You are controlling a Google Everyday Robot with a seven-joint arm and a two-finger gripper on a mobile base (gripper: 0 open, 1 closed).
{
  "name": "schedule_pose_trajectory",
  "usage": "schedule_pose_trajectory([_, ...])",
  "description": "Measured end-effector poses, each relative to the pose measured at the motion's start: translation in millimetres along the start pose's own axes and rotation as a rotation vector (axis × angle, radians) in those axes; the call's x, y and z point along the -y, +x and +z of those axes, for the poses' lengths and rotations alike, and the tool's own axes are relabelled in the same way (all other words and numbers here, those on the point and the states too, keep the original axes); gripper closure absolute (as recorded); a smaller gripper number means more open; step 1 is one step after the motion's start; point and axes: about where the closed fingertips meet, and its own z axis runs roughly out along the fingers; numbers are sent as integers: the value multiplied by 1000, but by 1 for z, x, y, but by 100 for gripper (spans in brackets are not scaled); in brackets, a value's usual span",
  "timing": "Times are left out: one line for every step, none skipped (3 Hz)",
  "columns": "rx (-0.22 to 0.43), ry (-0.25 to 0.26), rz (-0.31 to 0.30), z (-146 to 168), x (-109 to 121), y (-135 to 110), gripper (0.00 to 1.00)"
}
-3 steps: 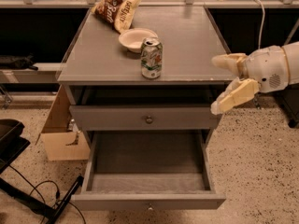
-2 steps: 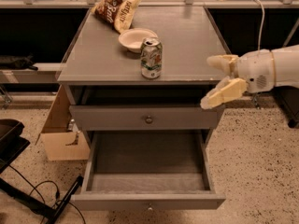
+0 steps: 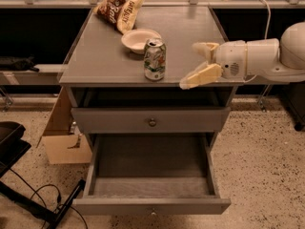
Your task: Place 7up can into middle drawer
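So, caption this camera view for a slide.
Open gripper hovers beside the 7up can on the cabinet; middle drawer open below.

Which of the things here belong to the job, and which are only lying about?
For the job: can on the cabinet top; open drawer; gripper right of the can, jaws open.
Lying about: bowl, chip bags, closed drawer, cardboard box.

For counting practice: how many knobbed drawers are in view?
2: a closed drawer, the open middle drawer below it; lower ones may be hidden. The open gripper hovers right of the 7up can.
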Motion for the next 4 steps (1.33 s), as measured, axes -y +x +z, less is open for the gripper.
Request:
schedule_pose_trajectory([50, -12, -31, 26, 15, -17, 0])
schedule_pose_trajectory([88, -39, -56, 53, 23, -31, 0])
schedule_pose_trajectory([112, -62, -78, 84, 35, -39, 3])
schedule_pose_trajectory([110, -73, -95, 107, 46, -40, 26])
